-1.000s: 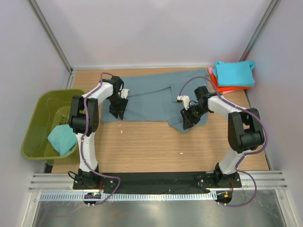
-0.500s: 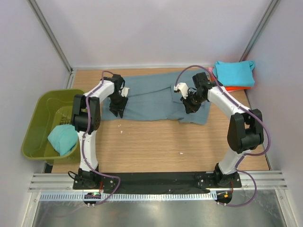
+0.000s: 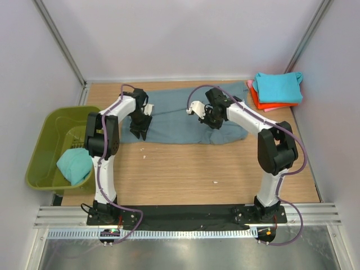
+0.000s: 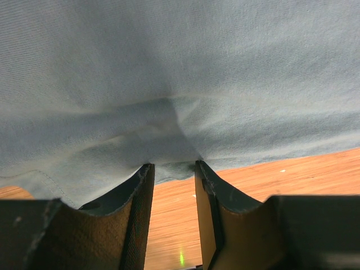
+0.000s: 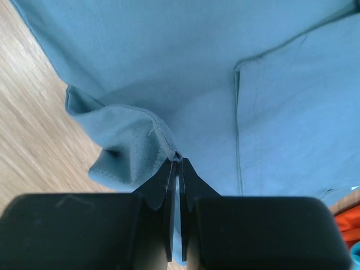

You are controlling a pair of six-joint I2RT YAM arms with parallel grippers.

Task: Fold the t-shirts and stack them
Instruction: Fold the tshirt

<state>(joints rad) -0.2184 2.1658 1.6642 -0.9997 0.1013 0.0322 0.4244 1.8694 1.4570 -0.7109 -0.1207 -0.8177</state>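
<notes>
The slate blue-grey t-shirt (image 3: 169, 112) lies spread across the far side of the table (image 3: 185, 163). The right gripper (image 5: 177, 161) pinches a raised fold near its middle, jaws pressed together on the cloth. The left gripper (image 4: 172, 169) sits at the shirt's near left hem, jaws apart.

Overhead view faces down from behind; both wrist views hug the blue-grey t-shirt (image 3: 174, 126).

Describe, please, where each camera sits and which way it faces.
Top external: above and behind the robot, looking down on the wooden table; left arm and right arm show.
Left wrist: on the left arm, facing the edge of the slate blue-grey cloth t-shirt; open left claw shows.
Right wrist: on the right arm, facing that shirt; right claw pinches a fold.
Shared: all see the t-shirt.
</notes>
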